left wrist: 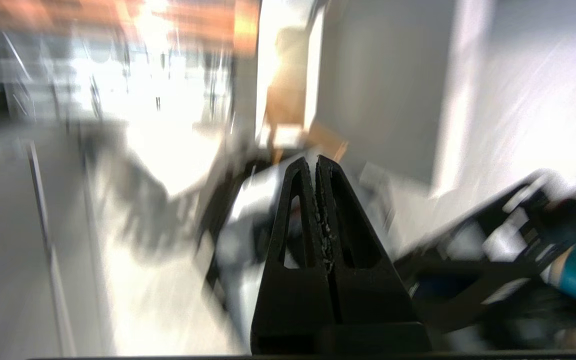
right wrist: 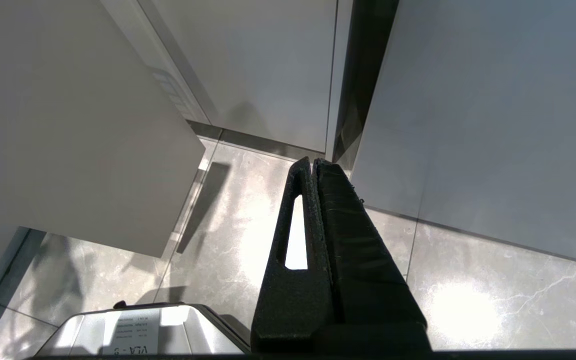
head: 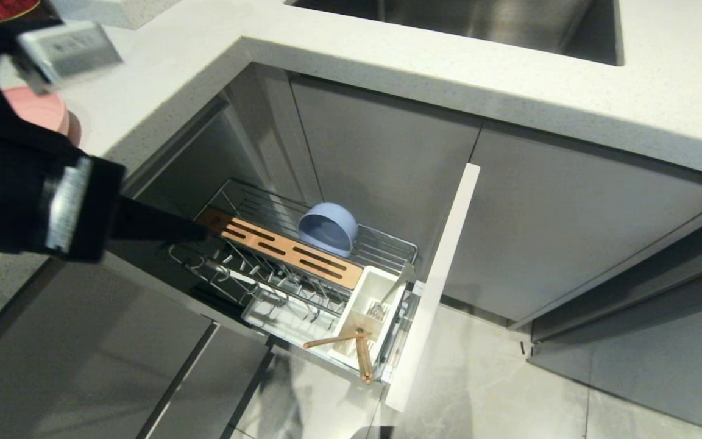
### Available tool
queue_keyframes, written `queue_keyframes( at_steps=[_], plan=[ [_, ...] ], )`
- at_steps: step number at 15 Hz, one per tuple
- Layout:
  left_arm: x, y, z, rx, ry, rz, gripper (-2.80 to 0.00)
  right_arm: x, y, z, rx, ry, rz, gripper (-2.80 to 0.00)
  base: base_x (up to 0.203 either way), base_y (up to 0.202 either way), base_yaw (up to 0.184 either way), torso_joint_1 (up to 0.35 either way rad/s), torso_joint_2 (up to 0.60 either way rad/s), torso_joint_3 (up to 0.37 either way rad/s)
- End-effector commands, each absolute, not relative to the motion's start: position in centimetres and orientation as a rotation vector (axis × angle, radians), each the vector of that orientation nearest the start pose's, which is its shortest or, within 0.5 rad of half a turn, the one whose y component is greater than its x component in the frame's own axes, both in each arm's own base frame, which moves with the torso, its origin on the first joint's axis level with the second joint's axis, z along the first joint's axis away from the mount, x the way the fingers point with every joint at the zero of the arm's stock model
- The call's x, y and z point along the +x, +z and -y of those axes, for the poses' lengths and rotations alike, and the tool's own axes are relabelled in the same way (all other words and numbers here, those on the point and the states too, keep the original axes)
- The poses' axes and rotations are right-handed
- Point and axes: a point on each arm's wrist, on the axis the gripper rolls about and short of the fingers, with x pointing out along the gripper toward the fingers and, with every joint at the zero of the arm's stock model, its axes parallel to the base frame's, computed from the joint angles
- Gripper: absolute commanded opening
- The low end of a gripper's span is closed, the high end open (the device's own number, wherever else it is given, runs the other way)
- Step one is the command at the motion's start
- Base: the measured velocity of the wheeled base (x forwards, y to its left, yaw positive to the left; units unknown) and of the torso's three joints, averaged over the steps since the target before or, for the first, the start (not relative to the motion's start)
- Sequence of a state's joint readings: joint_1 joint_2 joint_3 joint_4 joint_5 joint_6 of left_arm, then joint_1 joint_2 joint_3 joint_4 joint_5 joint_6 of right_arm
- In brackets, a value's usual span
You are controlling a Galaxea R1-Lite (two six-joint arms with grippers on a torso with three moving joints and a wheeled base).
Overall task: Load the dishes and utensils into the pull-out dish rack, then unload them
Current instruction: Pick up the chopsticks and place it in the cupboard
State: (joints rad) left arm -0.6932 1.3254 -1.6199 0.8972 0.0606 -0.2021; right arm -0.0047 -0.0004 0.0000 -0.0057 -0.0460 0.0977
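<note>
The chrome wire pull-out dish rack (head: pixel 381 244) stands drawn out from under the pale speckled stone countertop (head: pixel 509 73), its narrow grey-white front panel (head: pixel 436 286) at the outer end. Inside the rack, the small round light-blue plastic bowl (head: pixel 328 227) rests tipped on its side against the wires along the far side, just behind a slotted orange-brown wooden strip (head: pixel 284 249) that runs the length of the basket. At the panel end of the rack sits the white plastic cutlery box (head: pixel 368 305), and the pair of thin light wooden chopsticks (head: pixel 351 347) pokes out of it, splayed apart toward the floor. A slim grey metal spoon (head: pixel 217 269) appears to lie among the wire prongs at the inner end (its outline is hard to make out). On the countertop well away from the rack, a pink dish edge (head: pixel 40 110) shows behind the black left arm (head: pixel 28 201). The left gripper (left wrist: pixel 316 161) has its jaws pressed together on nothing, its surroundings blurred. The right gripper (right wrist: pixel 313 162) hangs over the grey tiled floor (right wrist: pixel 468 300) beside the cabinet doors, jaws likewise pressed together and empty.
</note>
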Motion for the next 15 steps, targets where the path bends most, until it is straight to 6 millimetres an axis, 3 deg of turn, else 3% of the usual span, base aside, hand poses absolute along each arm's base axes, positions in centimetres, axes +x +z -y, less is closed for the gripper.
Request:
queue_keyframes(
  at_steps=[1,8,12,15],
  plan=[
    [7.8,38.6,6.1,-0.066,-0.557,-0.42,-2.8,-2.3,7.6,0.1,0.098,-0.05,0.013,-2.8,0.0,0.0,0.0,0.0,0.0,0.0],
    [6.1,42.6,1.3,-0.265,-0.127,-0.032,-2.8,-2.3,7.6,0.1,0.098,-0.05,0.013,-2.8,0.0,0.0,0.0,0.0,0.0,0.0],
    [7.7,43.1,-0.9,-0.267,0.241,-0.002,-2.8,-2.3,7.6,0.1,0.098,-0.05,0.013,-2.8,0.0,0.0,0.0,0.0,0.0,0.0],
    [8.8,42.3,-1.5,-0.283,0.39,-0.137,-2.8,-2.3,7.6,0.1,0.098,-0.05,0.013,-2.8,0.0,0.0,0.0,0.0,0.0,0.0]
  ],
)
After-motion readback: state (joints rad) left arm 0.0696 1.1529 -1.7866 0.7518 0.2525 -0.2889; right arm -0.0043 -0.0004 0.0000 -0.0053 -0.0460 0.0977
